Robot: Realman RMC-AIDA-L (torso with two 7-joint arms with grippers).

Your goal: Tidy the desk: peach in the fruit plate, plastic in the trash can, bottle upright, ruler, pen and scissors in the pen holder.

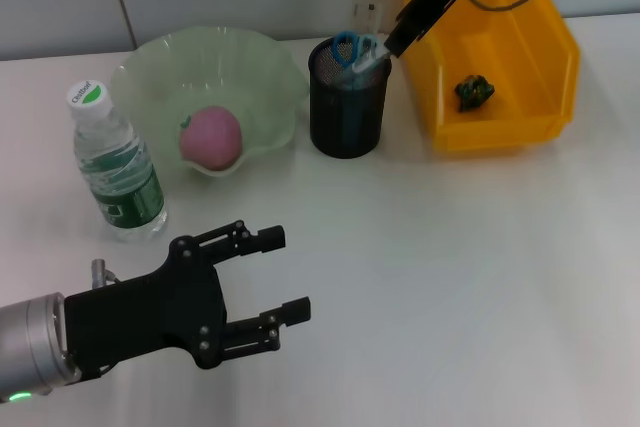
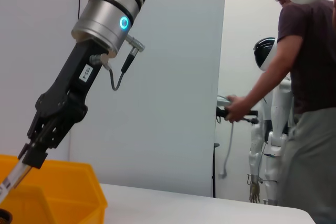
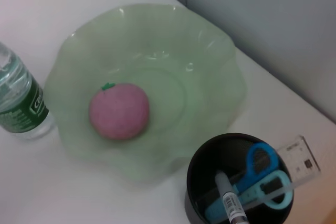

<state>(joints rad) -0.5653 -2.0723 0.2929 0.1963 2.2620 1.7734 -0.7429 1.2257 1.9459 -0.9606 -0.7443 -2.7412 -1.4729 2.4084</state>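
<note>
At the lower left of the head view your left gripper point(image 1: 268, 288) hung low over the bare white table point(image 1: 450, 277), its two black fingers spread wide with nothing between them. Your right gripper point(image 1: 388, 47) reached down from the upper right of the frame to the rim of the black mesh pen holder point(image 1: 347, 112) at upper centre; its fingers met the top of the pen point(image 1: 366, 61) standing in the holder, though whether they were clamped on it or loose I cannot tell. In the right wrist view the pen holder also held the blue-handled scissors point(image 3: 261, 174) and the clear ruler point(image 3: 296, 157), all leaning together. The pink peach point(image 1: 211, 137) lay in the pale green fruit plate point(image 1: 265, 72), just left of the holder. The water bottle point(image 1: 117, 169) stood upright at the left edge, beside the plate. The dark plastic scrap point(image 1: 474, 91) sat inside the yellow bin point(image 1: 500, 132) at the upper right.
</note>
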